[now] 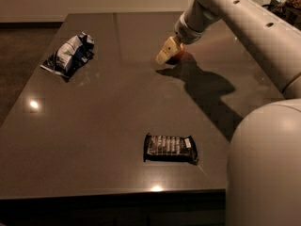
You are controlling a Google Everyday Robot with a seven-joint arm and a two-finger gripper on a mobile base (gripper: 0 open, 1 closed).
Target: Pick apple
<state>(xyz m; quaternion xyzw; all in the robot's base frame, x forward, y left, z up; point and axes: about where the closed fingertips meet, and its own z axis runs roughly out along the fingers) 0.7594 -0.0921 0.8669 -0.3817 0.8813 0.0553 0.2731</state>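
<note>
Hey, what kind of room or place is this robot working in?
Probably an office kitchen or lab: a dark counter holding a chip bag, a candy bar and an apple, with the hand right at the apple.

Dim, perhaps overhead light; the claw (167, 54) above the far tabletop (117, 102) throws a dark shadow (207, 88).

Single view, set high above the near edge of the table (94, 126), tilted downward and facing across it toward the far wall. Nearly the whole tabletop is in frame, at middle distance. The arm (244, 22) enters from the upper right; its bulky lower part fills the bottom right corner, very near the lens. The gripper (165, 55) appears in the upper middle part of the view, low over the table, partly hiding the apple (178, 56) just behind it.
</note>
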